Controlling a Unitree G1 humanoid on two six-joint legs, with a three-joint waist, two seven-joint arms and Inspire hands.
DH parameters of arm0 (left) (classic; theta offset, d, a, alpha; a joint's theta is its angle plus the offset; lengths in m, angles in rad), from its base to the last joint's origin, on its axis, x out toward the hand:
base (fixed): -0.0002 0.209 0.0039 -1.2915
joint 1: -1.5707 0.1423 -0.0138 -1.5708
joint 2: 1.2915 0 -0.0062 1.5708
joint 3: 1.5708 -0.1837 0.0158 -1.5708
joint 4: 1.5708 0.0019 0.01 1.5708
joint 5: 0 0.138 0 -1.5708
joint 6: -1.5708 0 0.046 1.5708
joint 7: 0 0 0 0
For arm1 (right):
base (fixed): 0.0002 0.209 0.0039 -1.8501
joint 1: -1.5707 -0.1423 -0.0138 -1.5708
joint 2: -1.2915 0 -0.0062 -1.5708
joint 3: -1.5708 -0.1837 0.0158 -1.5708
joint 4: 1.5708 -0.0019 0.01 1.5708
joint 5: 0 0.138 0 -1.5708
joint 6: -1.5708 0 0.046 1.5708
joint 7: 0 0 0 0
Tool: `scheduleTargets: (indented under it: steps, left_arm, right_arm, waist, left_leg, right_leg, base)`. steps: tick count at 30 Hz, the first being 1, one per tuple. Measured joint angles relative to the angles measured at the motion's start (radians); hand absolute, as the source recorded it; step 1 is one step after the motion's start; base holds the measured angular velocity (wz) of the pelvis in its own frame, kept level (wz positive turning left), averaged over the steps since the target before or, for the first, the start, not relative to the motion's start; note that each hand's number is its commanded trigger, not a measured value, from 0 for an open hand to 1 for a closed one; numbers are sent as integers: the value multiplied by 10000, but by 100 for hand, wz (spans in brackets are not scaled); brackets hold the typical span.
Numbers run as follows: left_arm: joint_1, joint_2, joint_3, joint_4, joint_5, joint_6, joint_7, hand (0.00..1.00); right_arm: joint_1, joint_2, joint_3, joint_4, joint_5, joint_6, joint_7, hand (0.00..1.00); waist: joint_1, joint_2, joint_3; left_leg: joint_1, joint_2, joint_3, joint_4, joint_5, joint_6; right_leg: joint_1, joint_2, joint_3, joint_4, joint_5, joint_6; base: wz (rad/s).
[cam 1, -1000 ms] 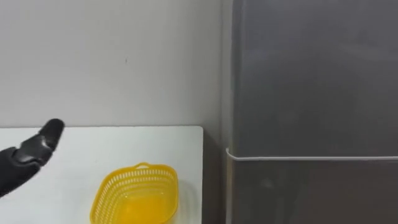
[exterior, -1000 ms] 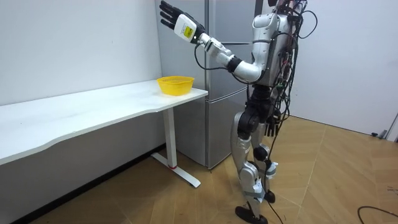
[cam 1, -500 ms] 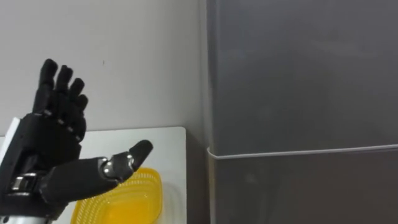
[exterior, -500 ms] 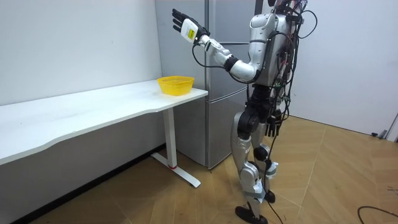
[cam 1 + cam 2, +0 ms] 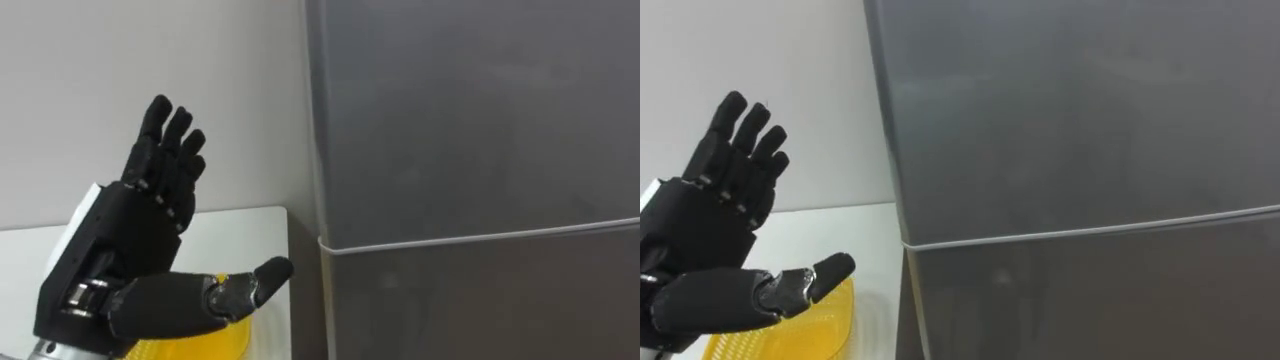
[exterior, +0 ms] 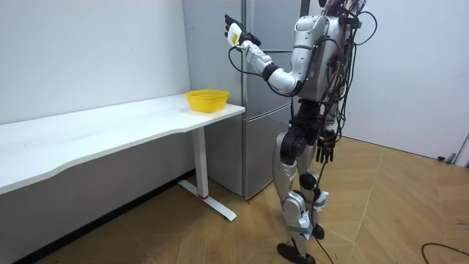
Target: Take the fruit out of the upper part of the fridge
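Standing on a wooden floor (image 6: 381,213) before a tall grey metal fridge (image 6: 256,95), the robot faces the appliance with its left arm lifted and its right arm down at its side. The fridge's upper door (image 5: 470,120) is closed, and a thin pale seam divides it from the lower door (image 5: 480,300), which is closed too. Whatever is kept inside the upper compartment is hidden behind that door.

The left hand (image 5: 130,250) is raised at the level of the upper door, palm side turned towards the fridge. Its fingers are spread and straight, pointing upward, and its thumb sticks out sideways towards the fridge's left edge. It grasps nothing. In the eye views it sits just beside that edge, with a strip of white wall (image 5: 80,80) showing between them.

Below and behind the raised hand, a yellow plastic mesh basket (image 6: 207,99) rests on the end of a long white table (image 6: 110,125), near the corner closest to the fridge. The table runs along the wall.

The right hand (image 6: 327,149) hangs beside the robot's hip, well apart from the fridge. I cannot tell whether it is relaxed or clenched.
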Motion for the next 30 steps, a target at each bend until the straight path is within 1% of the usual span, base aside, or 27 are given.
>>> scheduleTargets:
  steps: [8,17,25,30]
  left_arm:
    - [0,-1,-37,1,3,143,-349,0]
    - [0,0,-211,67,9,187,-562,0]
    - [-1,-1,-216,73,13,198,-727,0]
    - [-27,-1,-649,72,23,203,-632,0]
  right_arm:
    - [-104,-21,-6,0,-57,0,-32,0]
    - [-100,-32,-7,38,-79,-43,-102,0]
    - [-113,-32,-9,40,-75,-40,-104,0]
    - [-172,-31,0,25,-64,-30,-286,0]
  waist:
    - [-45,-10,6]
    - [-126,-28,19]
    - [-279,-57,37]
    - [-328,-61,38]
  left_leg:
    - [-1,0,0,-2,0,0]
    - [17,2,3,-3,0,-1]
    - [-1,5,28,-6,0,-1]
    - [-67,6,70,5,0,0]
  right_leg:
    - [17,0,-3,-9,0,0]
    - [5,1,14,-7,0,0]
    - [-63,3,27,-4,0,0]
    - [-196,-7,28,48,0,0]
  base:
    - [0]
    - [0]
    - [0]
    - [-1]
